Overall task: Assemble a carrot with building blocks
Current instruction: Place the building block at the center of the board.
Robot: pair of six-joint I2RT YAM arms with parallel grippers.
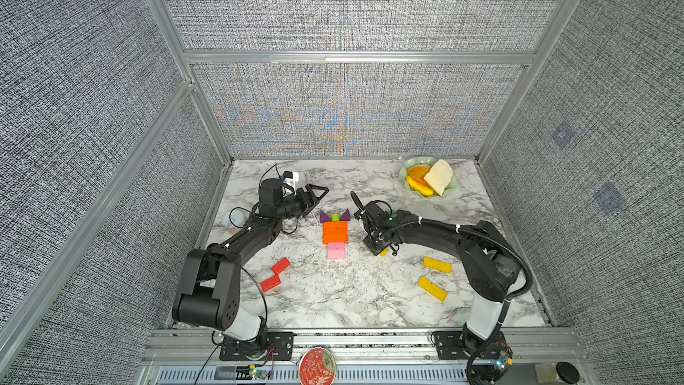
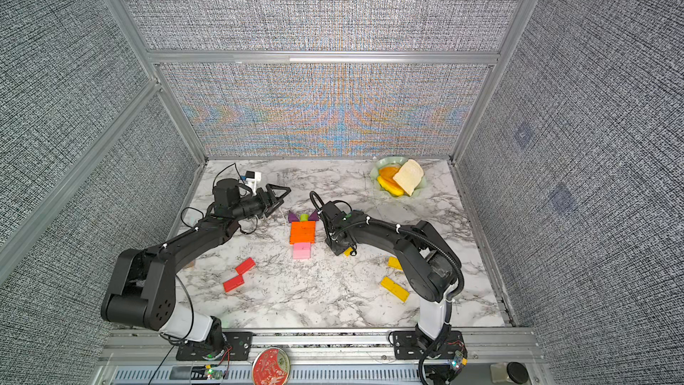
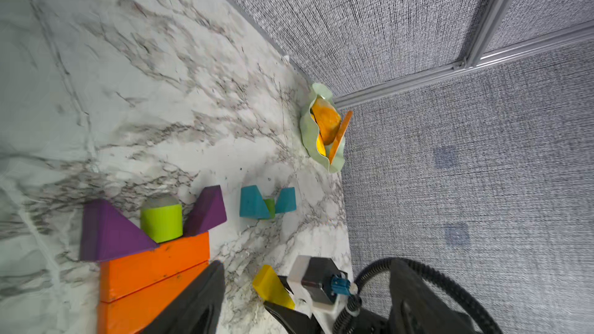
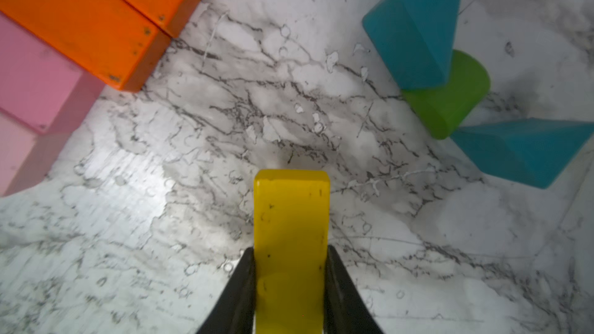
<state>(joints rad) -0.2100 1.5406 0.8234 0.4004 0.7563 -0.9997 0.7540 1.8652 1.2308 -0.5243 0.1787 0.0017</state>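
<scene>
No legible text, label, brand, number or sign in any view. Nearest candidate: red round tin [image 1: 317,366] on the front rail [image 1: 370,340] below the table edge (seen in both top views). Pale marks on its lid, possibly lettering or mere ornament; too small to read.

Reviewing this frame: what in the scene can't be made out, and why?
Teal triangles and second lime stub: hidden behind the right arm in both top views.
Yellow bar in the right gripper: held end cut off by the right wrist view's edge; top views show a sliver.
Pale object beside the left arm: covered by arm and cable, unidentifiable.
</scene>
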